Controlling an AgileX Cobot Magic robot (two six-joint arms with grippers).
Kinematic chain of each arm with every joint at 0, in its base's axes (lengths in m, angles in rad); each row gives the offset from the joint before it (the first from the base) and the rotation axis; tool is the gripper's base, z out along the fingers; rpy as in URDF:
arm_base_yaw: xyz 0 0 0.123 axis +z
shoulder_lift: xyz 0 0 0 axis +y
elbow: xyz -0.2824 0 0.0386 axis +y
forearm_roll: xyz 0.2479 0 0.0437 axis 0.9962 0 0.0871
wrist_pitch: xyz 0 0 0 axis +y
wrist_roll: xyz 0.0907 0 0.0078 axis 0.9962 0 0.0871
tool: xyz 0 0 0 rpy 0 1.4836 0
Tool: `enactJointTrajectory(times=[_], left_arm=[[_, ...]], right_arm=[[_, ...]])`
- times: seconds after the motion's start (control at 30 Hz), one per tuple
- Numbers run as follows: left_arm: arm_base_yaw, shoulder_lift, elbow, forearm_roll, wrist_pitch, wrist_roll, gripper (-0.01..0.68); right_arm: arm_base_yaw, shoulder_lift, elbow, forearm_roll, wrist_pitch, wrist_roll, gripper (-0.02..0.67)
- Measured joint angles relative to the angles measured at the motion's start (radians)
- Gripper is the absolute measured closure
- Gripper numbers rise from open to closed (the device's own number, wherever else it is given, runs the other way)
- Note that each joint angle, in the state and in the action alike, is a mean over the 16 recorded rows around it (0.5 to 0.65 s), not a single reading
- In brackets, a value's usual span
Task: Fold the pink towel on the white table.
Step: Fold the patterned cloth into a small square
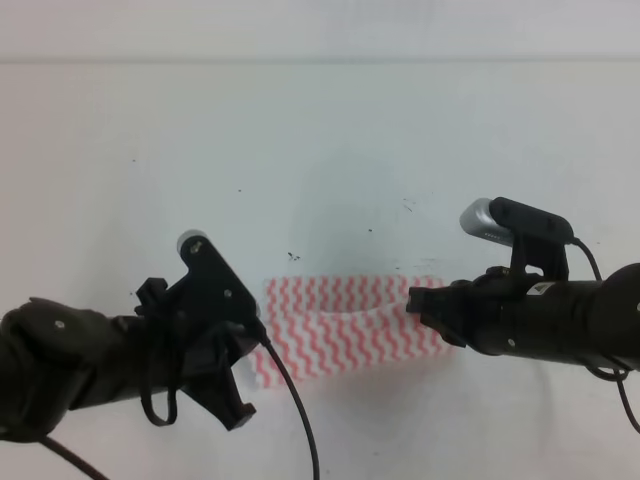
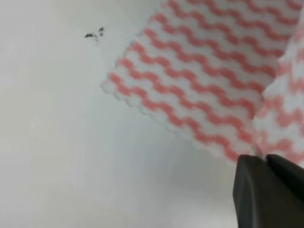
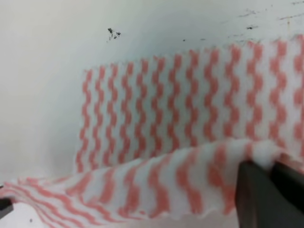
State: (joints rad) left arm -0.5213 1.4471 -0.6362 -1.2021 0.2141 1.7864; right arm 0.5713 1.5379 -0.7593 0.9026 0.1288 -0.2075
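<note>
The pink towel (image 1: 345, 325) lies on the white table (image 1: 320, 150) between my two arms, its pink-and-white zigzag stripes showing. My left gripper (image 1: 252, 338) is at the towel's near-left corner. In the left wrist view its fingers (image 2: 266, 190) are pressed together on a raised flap of the pink towel (image 2: 204, 76). My right gripper (image 1: 416, 306) is at the towel's right edge. The right wrist view shows its fingers (image 3: 270, 190) pinched on the lifted near edge, which hangs as a band above the flat part of the pink towel (image 3: 156, 109).
Small dark specks mark the table (image 2: 95, 34) just beyond the towel's far-left corner. A black cable (image 1: 295, 410) hangs from the left arm over the table's near edge. The table's far edge (image 1: 320, 60) meets a pale wall.
</note>
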Motion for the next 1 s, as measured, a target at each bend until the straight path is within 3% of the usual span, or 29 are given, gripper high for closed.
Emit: enactJointTrajectory(times=[1.0], left_arm=[[0.0,0.14,-0.122,-0.002,-0.045,0.064,0.677]], right_arm=[[-0.059,0.09,-0.04,0.004,-0.01,-0.003,0.666]])
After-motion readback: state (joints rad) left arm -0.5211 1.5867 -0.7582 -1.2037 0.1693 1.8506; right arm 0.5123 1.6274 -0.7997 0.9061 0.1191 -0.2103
